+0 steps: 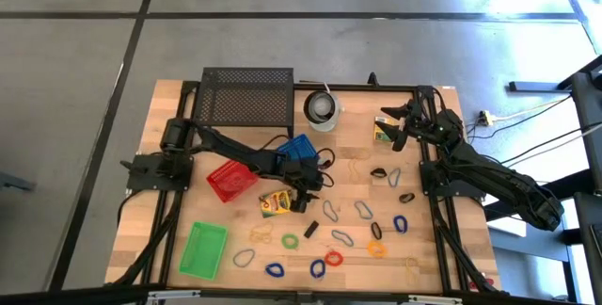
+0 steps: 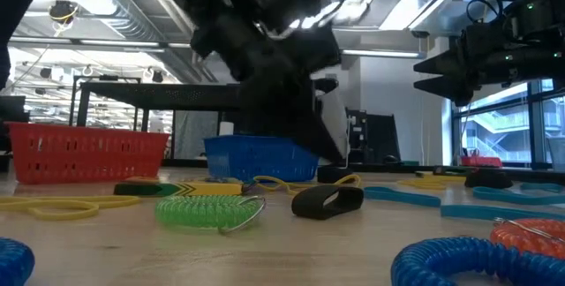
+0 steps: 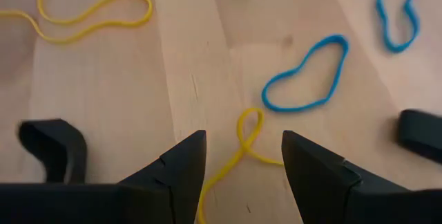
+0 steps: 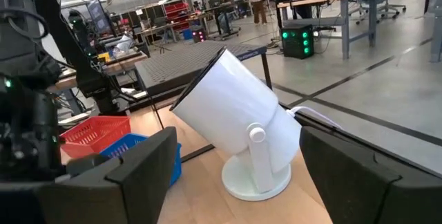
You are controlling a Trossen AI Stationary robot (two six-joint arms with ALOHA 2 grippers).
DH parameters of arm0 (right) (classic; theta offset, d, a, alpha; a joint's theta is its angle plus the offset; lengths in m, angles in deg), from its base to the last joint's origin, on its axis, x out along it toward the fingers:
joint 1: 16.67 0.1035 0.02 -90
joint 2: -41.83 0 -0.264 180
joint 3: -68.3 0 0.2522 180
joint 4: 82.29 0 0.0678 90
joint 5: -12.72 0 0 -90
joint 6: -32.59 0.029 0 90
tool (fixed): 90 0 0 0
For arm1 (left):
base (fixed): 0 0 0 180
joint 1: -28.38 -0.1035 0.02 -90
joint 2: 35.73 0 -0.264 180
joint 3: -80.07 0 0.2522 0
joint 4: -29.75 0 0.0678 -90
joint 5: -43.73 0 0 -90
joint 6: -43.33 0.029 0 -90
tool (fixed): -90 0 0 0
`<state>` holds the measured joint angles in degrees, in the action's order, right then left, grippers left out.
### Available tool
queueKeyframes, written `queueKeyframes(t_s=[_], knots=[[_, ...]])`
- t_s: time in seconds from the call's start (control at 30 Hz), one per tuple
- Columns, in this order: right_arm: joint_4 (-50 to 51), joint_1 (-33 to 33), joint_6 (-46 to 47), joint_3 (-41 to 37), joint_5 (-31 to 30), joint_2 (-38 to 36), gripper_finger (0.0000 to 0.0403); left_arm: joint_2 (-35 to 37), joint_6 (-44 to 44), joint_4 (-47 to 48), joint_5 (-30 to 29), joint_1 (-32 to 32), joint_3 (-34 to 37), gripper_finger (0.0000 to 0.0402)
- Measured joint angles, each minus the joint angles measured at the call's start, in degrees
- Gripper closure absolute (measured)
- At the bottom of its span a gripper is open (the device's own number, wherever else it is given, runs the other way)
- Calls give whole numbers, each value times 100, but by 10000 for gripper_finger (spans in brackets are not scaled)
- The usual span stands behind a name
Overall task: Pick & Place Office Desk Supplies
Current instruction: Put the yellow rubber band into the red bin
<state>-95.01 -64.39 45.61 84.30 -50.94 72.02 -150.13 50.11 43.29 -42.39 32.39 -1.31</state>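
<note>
Blue coiled loops lie on the wooden table; both pincers, left and right, spread, workshop behind.

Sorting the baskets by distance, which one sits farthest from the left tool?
The green basket, alone near the table's front left; the red and blue ones lie beside the left tool.

You will find no text, label, brand, number or sign that can be read in any of the four views; the flat yellow-and-green box near the middle of the table carries printing, but it is too small to make out; a second such box by the far right side is no clearer; the room behind the table shows lit screens and shelving, yet none of it offers lettering you could read.
</note>
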Motion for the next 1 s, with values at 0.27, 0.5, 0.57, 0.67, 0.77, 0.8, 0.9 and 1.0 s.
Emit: queueKeyframes(t_s=[0.27, 0.5, 0.57, 0.67, 0.77, 0.8, 0.9, 1.0], knots=[[7, 0, 7, 0, 0, 0, 92, -340, 15, -611, 41, 51, 1, 217], [124, 0, 198, 0, 5, 0, 92, -495, -98, -511, -43, 56, -11, 217], [122, 0, 162, 0, 4, 0, 92, -466, -84, -471, -169, 103, -11, 222], [125, 0, 151, 0, 4, 0, 92, -417, 176, -428, -351, 179, -7, 242], [127, 0, 149, 0, 4, 0, 92, -424, 254, -195, -431, 237, -153, 279], [127, 0, 146, 0, 4, 0, 92, -428, 271, -89, -435, 244, -210, 294], [127, 0, 107, 0, 4, 0, 92, -428, 381, 185, -456, 243, -328, 340], [127, 0, 107, 0, 4, 0, 92, -428, 398, 376, -519, 239, -434, 384]])
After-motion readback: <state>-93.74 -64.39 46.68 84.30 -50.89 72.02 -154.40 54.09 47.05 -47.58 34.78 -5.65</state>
